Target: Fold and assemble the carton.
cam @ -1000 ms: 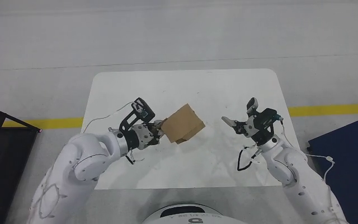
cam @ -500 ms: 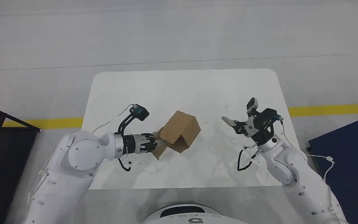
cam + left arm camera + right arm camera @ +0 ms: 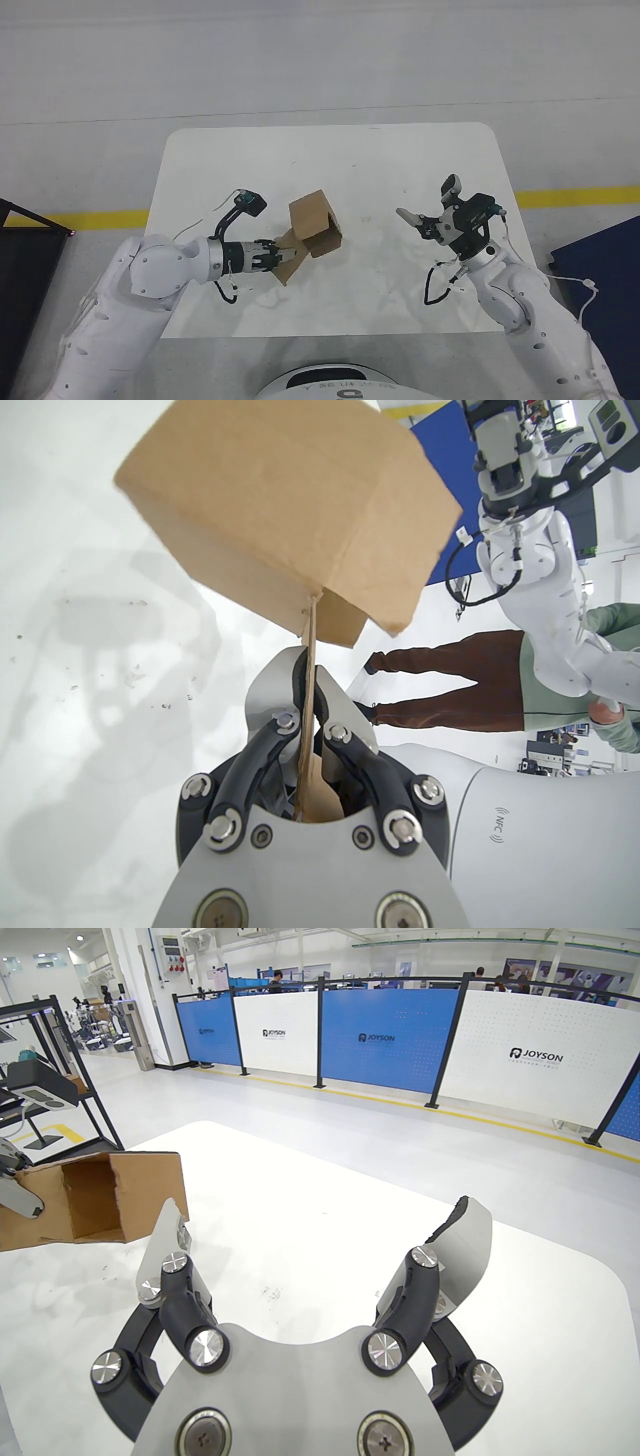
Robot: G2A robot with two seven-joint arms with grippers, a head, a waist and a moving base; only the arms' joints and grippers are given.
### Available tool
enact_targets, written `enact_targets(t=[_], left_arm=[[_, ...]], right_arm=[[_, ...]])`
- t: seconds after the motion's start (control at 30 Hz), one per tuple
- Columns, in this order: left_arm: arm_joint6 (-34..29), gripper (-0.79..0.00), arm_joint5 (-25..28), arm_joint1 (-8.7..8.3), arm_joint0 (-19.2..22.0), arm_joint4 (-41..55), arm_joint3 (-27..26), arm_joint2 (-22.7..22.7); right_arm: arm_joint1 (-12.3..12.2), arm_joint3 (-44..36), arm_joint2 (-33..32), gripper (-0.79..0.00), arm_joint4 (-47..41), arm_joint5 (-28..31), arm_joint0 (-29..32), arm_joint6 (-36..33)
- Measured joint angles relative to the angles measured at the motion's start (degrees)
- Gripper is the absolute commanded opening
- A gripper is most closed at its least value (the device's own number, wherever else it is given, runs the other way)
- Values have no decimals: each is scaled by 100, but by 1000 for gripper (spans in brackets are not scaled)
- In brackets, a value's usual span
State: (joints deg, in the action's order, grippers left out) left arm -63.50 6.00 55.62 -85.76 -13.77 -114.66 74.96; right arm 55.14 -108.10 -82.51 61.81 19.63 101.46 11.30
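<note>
Carton point(image 3: 313, 224) flap pinched in left hand point(image 3: 276, 257) | right hand point(image 3: 427, 201) well apart

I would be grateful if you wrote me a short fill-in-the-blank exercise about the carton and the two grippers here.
1. The left gripper is shut on a ___ of the carton.
2. The right gripper is ___ and holds nothing.
3. The carton's hollow end faces the ___ gripper.
4. The table is ___ in colour.
Missing words: flap; open; right; white.
</note>
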Motion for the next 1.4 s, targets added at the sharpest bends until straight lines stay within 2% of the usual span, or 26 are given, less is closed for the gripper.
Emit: enact_targets(t=[0.17,0.37,0.57,0.7,0.9,0.93,0.97,1.0,1.03,1.1,1.23,1.4], left_arm=[[5,-785,-18,4,-14,37,20,-22],[-397,-785,-311,45,277,1433,405,-153],[-1043,-785,-1039,103,886,2639,1003,-451],[-1218,-785,-1526,156,1376,2652,1448,-849],[-1305,-785,-1780,276,1949,2894,2287,-1387],[-1306,-742,-1793,297,2026,2937,2411,-1461],[-1315,-557,-1803,317,2100,2987,2533,-1531],[-1324,-443,-1808,342,2198,3017,2690,-1620],[-1326,-422,-1802,359,2271,3019,2797,-1684],[-1328,0,-1758,398,2413,3059,3012,-1812],[-1207,0,-1665,447,2616,3023,3271,-1959],[-997,0,-1396,455,2725,2984,3313,-1930]], right_arm=[[0,0,0,0,0,0,0,0],[0,0,0,0,0,0,0,0],[0,0,0,0,0,0,0,0],[0,0,0,0,0,0,0,0],[0,0,0,0,0,0,0,0],[0,0,0,0,0,0,0,0],[0,0,0,0,0,0,0,0],[0,0,0,0,0,0,0,0],[0,0,0,0,0,0,0,0],[0,0,0,0,0,0,0,0],[0,0,0,0,0,0,0,0],[0,0,0,0,0,0,0,0]])
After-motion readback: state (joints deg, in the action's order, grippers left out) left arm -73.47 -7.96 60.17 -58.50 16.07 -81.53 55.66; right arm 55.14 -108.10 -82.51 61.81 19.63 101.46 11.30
